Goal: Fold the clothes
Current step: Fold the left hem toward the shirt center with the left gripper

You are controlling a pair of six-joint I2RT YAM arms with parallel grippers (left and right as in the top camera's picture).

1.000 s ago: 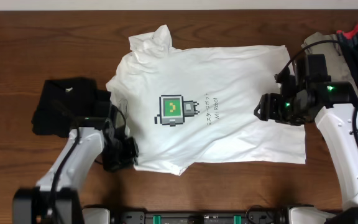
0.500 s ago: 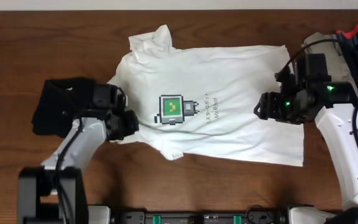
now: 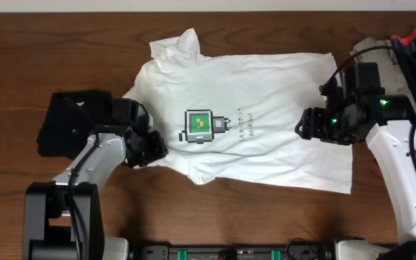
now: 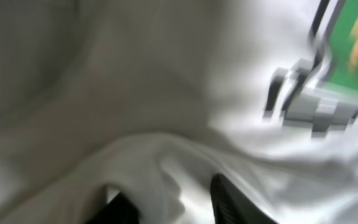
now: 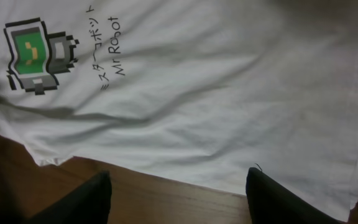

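Observation:
The white T-shirt [image 3: 266,144] of the clothes lies spread on the wooden table [image 3: 20,58], its green-screened robot print [image 3: 199,127] facing up. Its lower-left part is drawn inward. My left gripper [image 3: 152,148] rests on that edge. In the left wrist view its gripper [image 4: 176,205] has its fingers apart, with a loose bump of the white T-shirt [image 4: 135,93] lying between them. My right gripper [image 3: 303,128] hovers over the shirt's right half. In the right wrist view it [image 5: 185,205] is open and holds nothing, above the hem of the T-shirt [image 5: 229,93].
A black garment [image 3: 67,123] lies folded on the table left of my left arm. A pile of khaki, red and black clothes [image 3: 410,50] sits at the far right, behind my right arm. Bare wood shows along the front edge.
My left gripper dragged the shirt's lower-left part up and inward, then its fingers parted. The right arm has stayed where it was.

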